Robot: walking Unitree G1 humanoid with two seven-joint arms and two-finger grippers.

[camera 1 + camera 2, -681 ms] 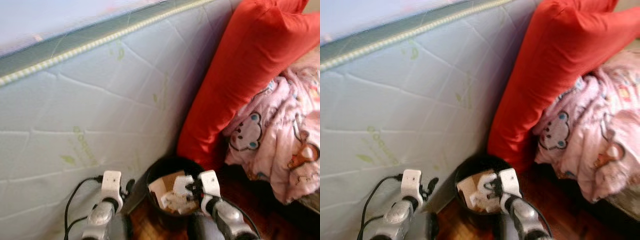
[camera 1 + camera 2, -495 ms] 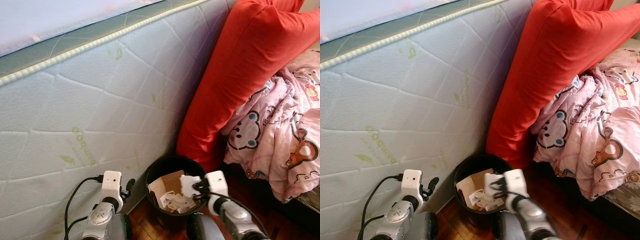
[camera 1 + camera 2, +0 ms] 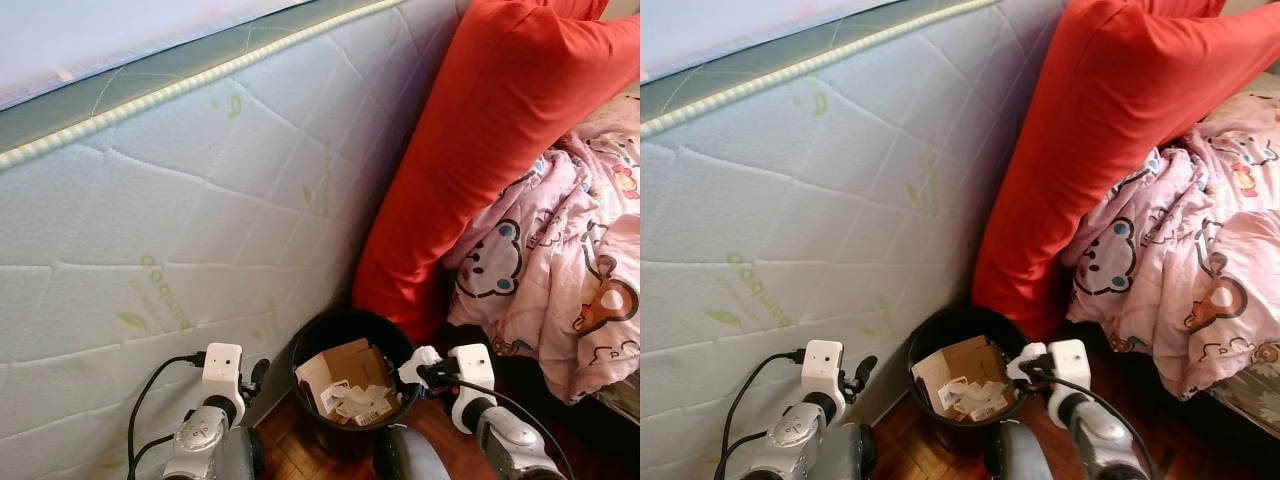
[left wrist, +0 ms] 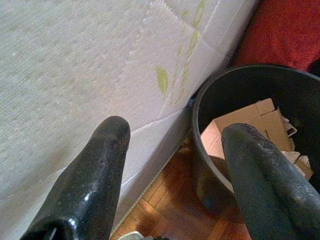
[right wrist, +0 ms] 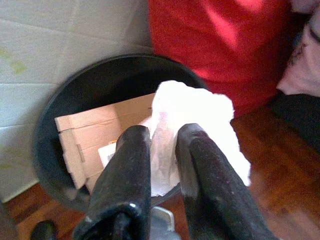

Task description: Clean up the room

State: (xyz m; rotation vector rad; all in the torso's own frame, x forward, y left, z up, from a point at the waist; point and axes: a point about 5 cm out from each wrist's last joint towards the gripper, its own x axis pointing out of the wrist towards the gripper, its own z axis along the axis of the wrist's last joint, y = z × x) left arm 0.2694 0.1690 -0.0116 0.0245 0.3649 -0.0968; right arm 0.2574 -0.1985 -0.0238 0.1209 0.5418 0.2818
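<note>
A black waste bin (image 3: pixel 306 352) stands on the wood floor against the upright mattress, with a cardboard box (image 3: pixel 343 362) and paper scraps inside. My right gripper (image 3: pixel 428 371) hovers at the bin's right rim, shut on a crumpled white paper (image 3: pixel 419 357). In the right wrist view the paper (image 5: pixel 192 112) bulges out past the gripper (image 5: pixel 162 137), above the bin (image 5: pixel 87 85). My left gripper (image 3: pixel 257 373) hangs left of the bin, near the mattress. The left wrist view has it open (image 4: pixel 172 145) with nothing between its fingers, the bin (image 4: pixel 212 97) just ahead.
A pale quilted mattress (image 3: pixel 180 220) stands on edge at the left. A large red pillow (image 3: pixel 480 150) leans behind the bin. A pink bear-print blanket (image 3: pixel 560 260) hangs from the bed at the right. A black cable (image 3: pixel 145 395) loops by my left arm.
My right gripper has moved right, from over the bin's middle to its right rim, still holding the white paper. The left arm has stayed put.
</note>
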